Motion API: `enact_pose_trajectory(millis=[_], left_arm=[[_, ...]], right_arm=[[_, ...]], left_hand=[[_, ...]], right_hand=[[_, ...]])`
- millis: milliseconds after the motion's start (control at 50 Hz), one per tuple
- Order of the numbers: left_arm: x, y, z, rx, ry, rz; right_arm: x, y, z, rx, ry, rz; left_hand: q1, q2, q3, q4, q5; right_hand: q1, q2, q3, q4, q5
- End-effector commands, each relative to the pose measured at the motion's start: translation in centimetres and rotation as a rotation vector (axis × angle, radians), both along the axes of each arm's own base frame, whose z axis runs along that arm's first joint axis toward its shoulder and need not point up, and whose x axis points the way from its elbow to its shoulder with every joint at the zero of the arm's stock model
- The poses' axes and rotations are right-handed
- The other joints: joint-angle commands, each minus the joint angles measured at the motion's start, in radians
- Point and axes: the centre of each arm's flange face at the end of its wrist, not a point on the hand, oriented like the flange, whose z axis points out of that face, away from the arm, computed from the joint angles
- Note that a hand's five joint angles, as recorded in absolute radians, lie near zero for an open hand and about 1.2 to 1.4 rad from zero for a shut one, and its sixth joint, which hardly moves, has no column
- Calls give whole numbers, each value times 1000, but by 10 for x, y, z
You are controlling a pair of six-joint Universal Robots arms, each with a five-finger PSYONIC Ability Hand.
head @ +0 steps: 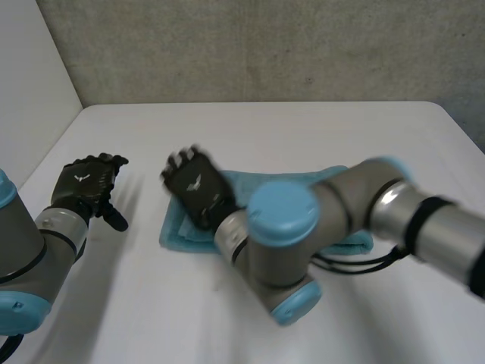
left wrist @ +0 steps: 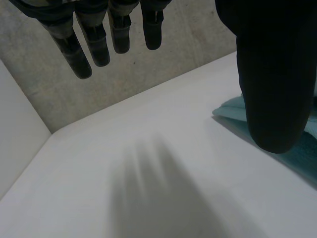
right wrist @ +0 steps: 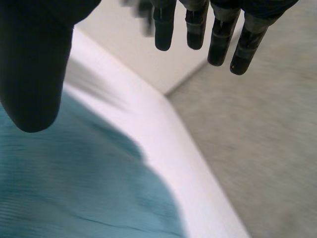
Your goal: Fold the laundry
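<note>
Right hand (right wrist: pixel 34 64) fingers (right wrist: pixel 195 25) straight; teal cloth (right wrist: pixel 74 188) beneath.

Lab: white table (head: pixel 318 129), bare grey wall (head: pixel 265 45)

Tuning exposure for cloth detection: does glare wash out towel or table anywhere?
Head view: table evenly lit, no hot spots, towel plainly teal. Left wrist view: towel corner beside the left hand shows teal too. Right wrist view: towel under the right hand evenly lit, no glare.
</note>
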Motion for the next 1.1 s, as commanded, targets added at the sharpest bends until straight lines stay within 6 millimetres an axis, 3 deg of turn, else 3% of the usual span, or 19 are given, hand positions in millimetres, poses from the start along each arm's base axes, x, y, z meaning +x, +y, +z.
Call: enact_pose_trajectory(millis=[20, 100, 140, 160, 200, 320, 360, 460, 640, 680, 700, 720, 760, 980, 1020, 1040, 1060, 1080, 1100], left_arm=[[-8, 1, 4, -15, 5, -31], [-22, 5, 10, -36, 12, -80], [-30, 8, 13, -46, 17, -103], [-37, 9, 15, -55, 17, -124], [-44, 9, 16, -63, 18, -143], [-75, 10, 13, -64, 28, -222], [-82, 12, 12, -56, 28, -241], [-99, 19, 12, 24, 27, -282], [-102, 24, 22, 121, 120, -262], [-101, 24, 24, 123, 134, -258], [-101, 24, 27, 120, 144, -255], [-100, 24, 29, 115, 149, -252], [-99, 24, 32, 108, 150, -245], [-86, 23, 57, 41, 167, -182], [-83, 21, 63, 25, 174, -174], [-80, 19, 68, 12, 179, -165], [-75, 15, 72, -1, 183, -151], [-75, 15, 72, -1, 183, -150], [-71, 13, 76, -13, 187, -139]], right_arm=[[-77, -55, 76, 98, -163, -298], [-107, -61, 77, 182, -176, -369], [-144, -73, 64, 283, -141, -473], [-144, -73, 63, 283, -141, -474], [-171, -74, 43, 385, -83, -528], [-200, -71, 15, 490, -37, -550], [-219, -75, 0, 522, -43, -572], [-234, -78, -16, 515, -66, -600], [-245, -84, -27, 475, -84, -623], [-246, -88, -32, 483, -83, -629], [-246, -88, -32, 483, -83, -629], [-246, -91, -35, 480, -80, -630], [-247, -94, -35, 470, -84, -634], [-256, -123, -11, 350, -102, -676], [-238, -127, 11, 286, -127, -628], [-238, -127, 11, 285, -127, -628], [-215, -120, 27, 254, -149, -557], [-215, -120, 27, 254, -149, -556], [-185, -108, 43, 223, -164, -466]], left_hand=[[-44, -34, -57, -38, -48], [-44, -34, -57, -38, -48], [-44, -34, -57, -38, -48], [-41, -31, -54, -35, -45], [-38, -28, -51, -32, -42], [-23, -13, -37, -18, -28], [-23, -13, -37, -18, -28], [-38, -28, -51, -32, -42], [-41, -31, -54, -35, -45], [-41, -31, -54, -35, -45], [-41, -31, -54, -35, -45], [-41, -31, -54, -35, -45], [-41, -31, -54, -35, -45], [-44, -34, -57, -38, -48], [-44, -34, -57, -38, -48], [-44, -34, -57, -38, -48], [-44, -34, -57, -38, -48], [-44, -34, -57, -38, -48], [-44, -34, -57, -38, -48]], right_hand=[[-56, -81, -75, -82, -93], [-56, -81, -75, -82, -93], [-56, -81, -75, -82, -93], [-56, -81, -75, -82, -93], [-56, -81, -75, -82, -93], [-56, -81, -75, -82, -93], [112, 87, 93, 86, 75], [286, 261, 267, 259, 248], [524, 499, 505, 498, 487], [798, 773, 780, 772, 761], [800, 775, 781, 774, 763], [1056, 1031, 1037, 1029, 1018], [1165, 1140, 1146, 1138, 1127], [1166, 1141, 1147, 1139, 1129], [1166, 1141, 1147, 1139, 1129], [1166, 1141, 1147, 1139, 1129], [1166, 1141, 1147, 1139, 1129], [1166, 1141, 1147, 1139, 1129], [1166, 1141, 1147, 1139, 1129]])
